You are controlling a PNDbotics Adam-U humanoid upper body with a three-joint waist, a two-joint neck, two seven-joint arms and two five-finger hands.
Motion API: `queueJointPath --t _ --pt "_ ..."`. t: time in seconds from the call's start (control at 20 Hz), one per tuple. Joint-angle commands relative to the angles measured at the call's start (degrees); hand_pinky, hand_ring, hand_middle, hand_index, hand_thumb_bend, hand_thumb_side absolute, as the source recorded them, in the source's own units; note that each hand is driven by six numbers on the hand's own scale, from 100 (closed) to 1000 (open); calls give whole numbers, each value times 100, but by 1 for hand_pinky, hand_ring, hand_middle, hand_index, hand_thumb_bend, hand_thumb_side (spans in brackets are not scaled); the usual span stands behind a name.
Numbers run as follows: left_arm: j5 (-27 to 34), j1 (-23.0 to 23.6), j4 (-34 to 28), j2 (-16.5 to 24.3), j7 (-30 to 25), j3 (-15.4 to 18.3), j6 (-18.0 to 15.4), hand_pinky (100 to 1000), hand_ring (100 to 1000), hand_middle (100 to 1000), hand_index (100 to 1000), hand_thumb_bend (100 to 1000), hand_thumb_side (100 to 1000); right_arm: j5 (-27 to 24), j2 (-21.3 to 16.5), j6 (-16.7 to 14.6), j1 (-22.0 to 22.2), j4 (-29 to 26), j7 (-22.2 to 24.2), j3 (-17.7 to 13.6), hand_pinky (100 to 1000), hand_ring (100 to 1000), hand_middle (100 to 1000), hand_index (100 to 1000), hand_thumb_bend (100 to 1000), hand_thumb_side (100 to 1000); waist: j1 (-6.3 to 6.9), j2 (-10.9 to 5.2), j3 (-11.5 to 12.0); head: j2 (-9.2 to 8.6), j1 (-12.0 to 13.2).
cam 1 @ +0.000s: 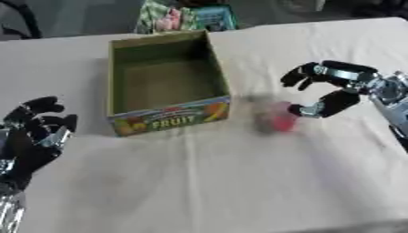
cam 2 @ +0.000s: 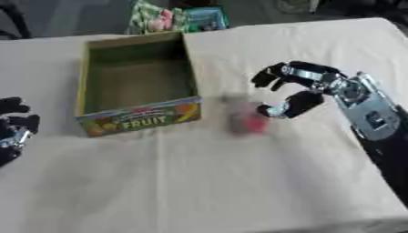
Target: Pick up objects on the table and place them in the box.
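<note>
White cloth covers the whole table [cam 1: 239,182], and some colourful packets [cam 1: 187,17] sit off the far edge at about 12 o'clock, nothing to do with the job as far as I can see.

So the green cardboard box [cam 1: 165,82] with FRUIT printed on its front wall sits left of centre, open on top and looking empty inside. Just beside it, round 3 o'clock from its front corner, there's a blurry pink-red object [cam 1: 275,118] on the cloth. Can't make out what it is.

The right hand [cam 2: 299,88] comes in from 3 o'clock with fingers and thumb spread wide, like a claw. The thumb tip is right next to the pink thing, but nothing is gripped. The left hand [cam 1: 36,132] idles at 8 o'clock, fingers relaxed and pointing toward the middle of the table.

Looks to me like the reach step for the first pick. Next it needs to slide over the object, close round it, lift, then carry it toward 9 o'clock over the box wall.
</note>
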Motion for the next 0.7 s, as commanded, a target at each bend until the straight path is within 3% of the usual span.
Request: queueJointPath --t 0.05,0.4,0.65,0.7 --pt "-15 -58 -101 114 4 31 -11 587 576 622 748 372 100 173 -66 -65 -73 12 164 31 789 848 749 850 311 250 -15 -99 9 17 -4" --pt "-15 -60 -99 114 1 28 -11 587 576 622 748 371 100 438 -14 -192 -85 52 413 103 794 845 719 824 263 239 -23 -97 14 17 4" --pt "-16 -64 -98 115 1 27 -11 587 576 622 748 370 100 729 13 -299 -115 42 469 122 795 835 658 782 100 193 -24 -101 20 17 7" --pt "-16 -66 -99 116 1 27 -11 587 576 622 748 370 100 787 16 -325 -123 38 457 120 794 830 639 766 100 170 -24 -102 19 13 9"
